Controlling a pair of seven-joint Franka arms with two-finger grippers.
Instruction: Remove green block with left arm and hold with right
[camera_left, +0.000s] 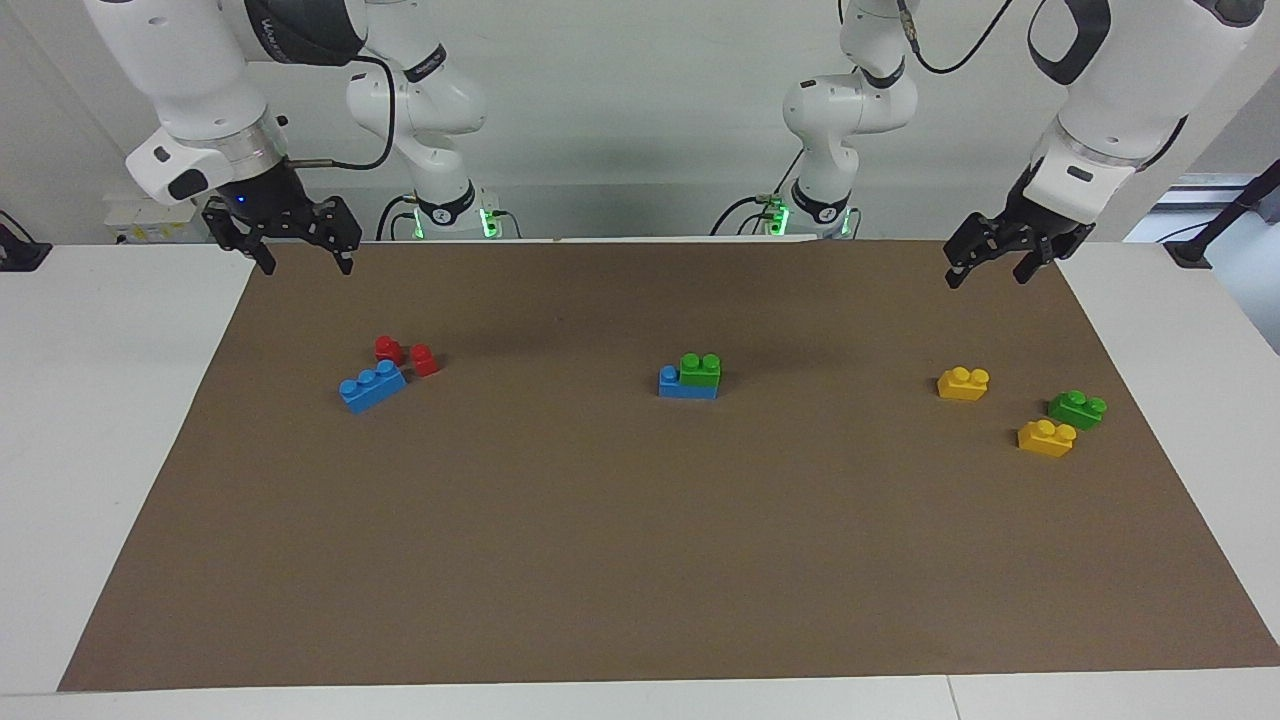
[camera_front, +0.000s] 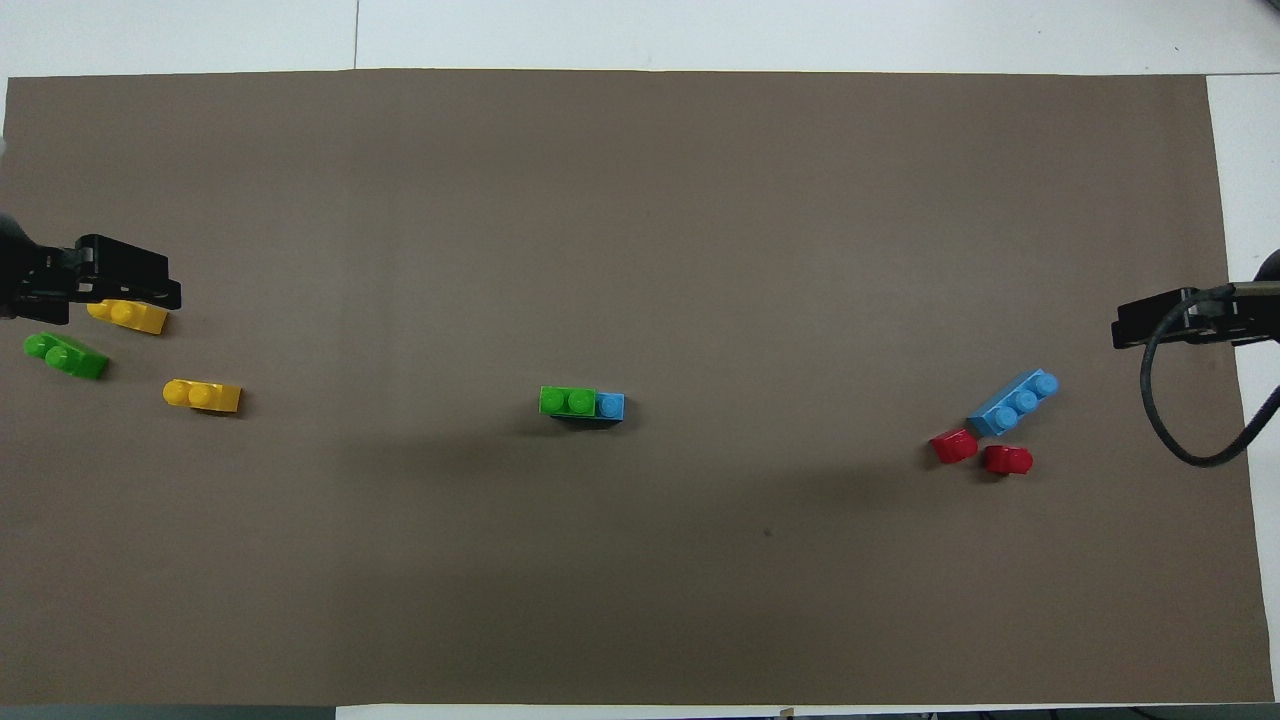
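- Sitting on a blue brick (camera_left: 687, 385) in the middle of the brown mat (camera_left: 640, 560), the green block (camera_left: 700, 368) covers the part of that brick toward the left arm's end of the desk (camera_left: 110, 400); one blue stud is bare beside it, as the facing view shows.
- Same view: the left pincer (camera_left: 988, 262) hangs in the air over the left arm's end of the mat, its fingers apart and holding nothing.
- The right pincer (camera_left: 296, 247) hangs over the mat's other end, fingers spread wide and bare.
- A second green brick (camera_left: 1077, 408) lies toward the left arm's end, between two yellow bricks (camera_left: 963, 383), touching none.
- Toward the right arm's end lie a loose blue brick (camera_left: 372, 386) and two red pieces (camera_left: 405, 354) just beside it, nearer the robots.
- From overhead, the green block (camera_front: 568, 401) shows two studs, with the blue brick (camera_front: 610, 405) poking out at the right arm's end.
- The left pincer (camera_front: 125, 285) partly covers one yellow brick (camera_front: 128, 316); the right pincer (camera_front: 1165, 318) is at the mat's edge, over bare mat (camera_front: 640, 200).
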